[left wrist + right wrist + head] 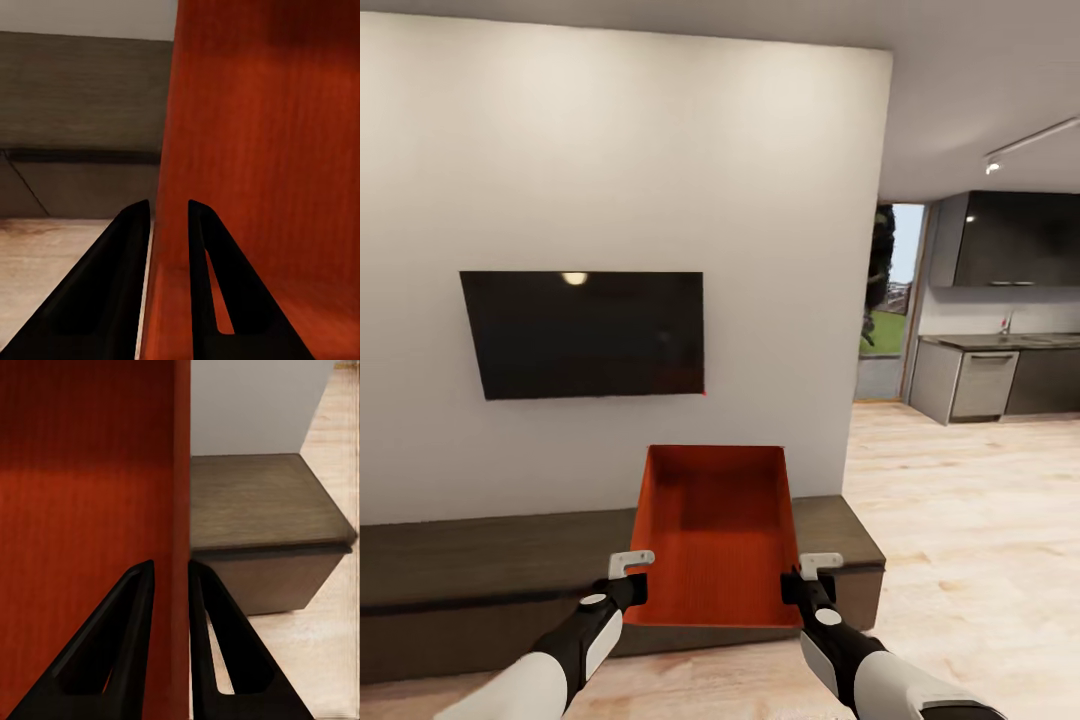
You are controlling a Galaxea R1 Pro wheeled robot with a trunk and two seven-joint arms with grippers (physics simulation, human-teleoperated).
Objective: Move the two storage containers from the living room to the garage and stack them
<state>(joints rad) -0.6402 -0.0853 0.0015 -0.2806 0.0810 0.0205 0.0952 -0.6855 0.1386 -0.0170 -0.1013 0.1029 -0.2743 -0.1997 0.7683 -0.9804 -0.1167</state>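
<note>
Container [715, 530] wall between pincer fingers [120, 652]

storage container [715, 530] held up between both grippers, in front of the bench [490, 575]. left gripper [632, 580] on its left wall, near end; right gripper [800, 580] on its right wall, one finger each side of the wall. bench runs along the wall's foot. tv [585, 333] on the wall above bench, left of container. kitchen counter [1000, 375] far right, behind.
</note>
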